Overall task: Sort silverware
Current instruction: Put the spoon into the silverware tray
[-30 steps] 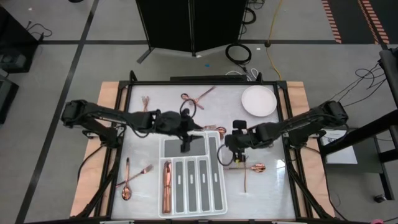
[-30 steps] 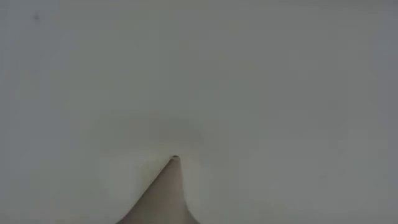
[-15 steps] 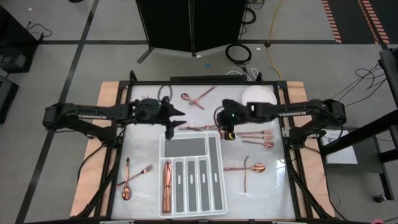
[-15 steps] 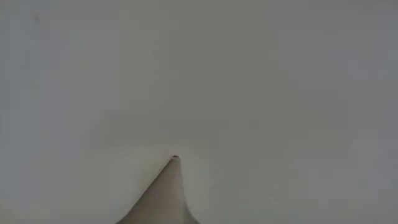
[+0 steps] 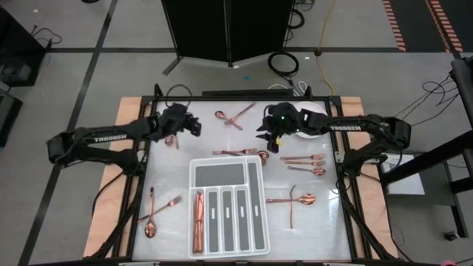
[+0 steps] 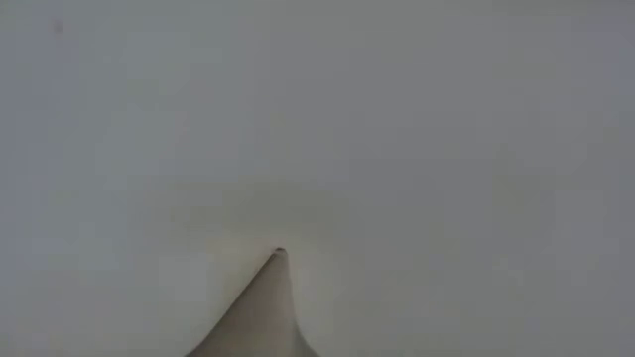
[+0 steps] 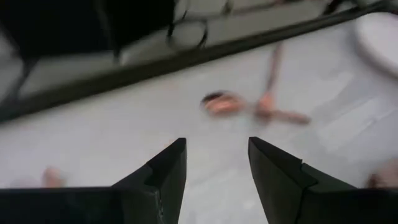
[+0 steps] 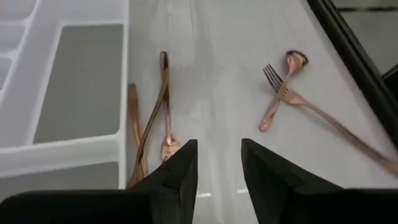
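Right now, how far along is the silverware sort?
Barely started. Done: only the leftmost slot of the white divided tray holds copper pieces. In hand: nothing; the left gripper and right gripper are both open and empty above the table's far side. Left: the crossed fork and spoon, pieces beside the tray, and scattered groups left and right.

1 white divided tray [image 5: 193,177]. 1 round white plate [image 5: 316,113]. Copper silverware [image 5: 240,153]: roughly 12 loose pieces on the table [image 5: 170,174], overlaps blur the exact count. 1 tray slot holds stacked pieces, number unclear. Fork/spoon/knife split can't be told.
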You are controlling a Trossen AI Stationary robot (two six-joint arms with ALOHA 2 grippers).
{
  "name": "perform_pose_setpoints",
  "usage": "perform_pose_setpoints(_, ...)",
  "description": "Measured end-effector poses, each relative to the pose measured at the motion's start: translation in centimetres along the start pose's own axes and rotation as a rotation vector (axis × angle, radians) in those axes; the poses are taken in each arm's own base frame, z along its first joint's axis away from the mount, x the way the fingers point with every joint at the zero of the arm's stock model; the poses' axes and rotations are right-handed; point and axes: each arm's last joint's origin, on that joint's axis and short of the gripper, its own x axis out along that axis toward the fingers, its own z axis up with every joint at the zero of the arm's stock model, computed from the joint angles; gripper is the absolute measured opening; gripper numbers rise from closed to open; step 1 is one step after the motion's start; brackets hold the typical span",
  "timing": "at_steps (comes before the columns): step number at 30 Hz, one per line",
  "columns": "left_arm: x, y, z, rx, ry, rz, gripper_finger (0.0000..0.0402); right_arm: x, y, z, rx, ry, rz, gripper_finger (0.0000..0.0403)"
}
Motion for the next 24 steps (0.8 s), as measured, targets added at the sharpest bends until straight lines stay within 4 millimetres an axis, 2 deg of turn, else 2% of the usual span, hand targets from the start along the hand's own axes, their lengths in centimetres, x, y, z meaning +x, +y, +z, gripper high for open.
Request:
perform_pose_setpoints(5,0.8,3.8,1.9,-0.062,0.132,0.188,0.0173,0.4,0.2,-1.3,0.091,-0.014,0.004,0.0114)
perform_pose_setpoints(7,1.4,5.1,2.2,-0.071,0.206,0.195,0.0173,0.5,0.6,-1.9,0.093,-0.002,0.015,0.0114)
perform_pose_setpoints(10,2.7,6.8,1.8,-0.09,0.347,0.157,0.0173,0.7,1.3,-2.7,0.1,0.017,0.034,0.0114)
perform_pose_setpoints(14,4.3,8.7,0.8,-0.114,0.478,0.229,0.0173,1.0,2.3,-3.6,0.101,0.048,0.061,0.0114)
perform_pose_setpoints(18,4.8,9.3,0.0,-0.115,0.577,0.254,0.0173,1.2,3.3,-4.8,0.089,0.079,0.087,0.0114)
perform_pose_setpoints(24,4.2,9.5,-0.9,-0.076,0.697,0.267,0.0173,1.3,4.0,-6.3,0.098,0.081,0.099,0.0114)
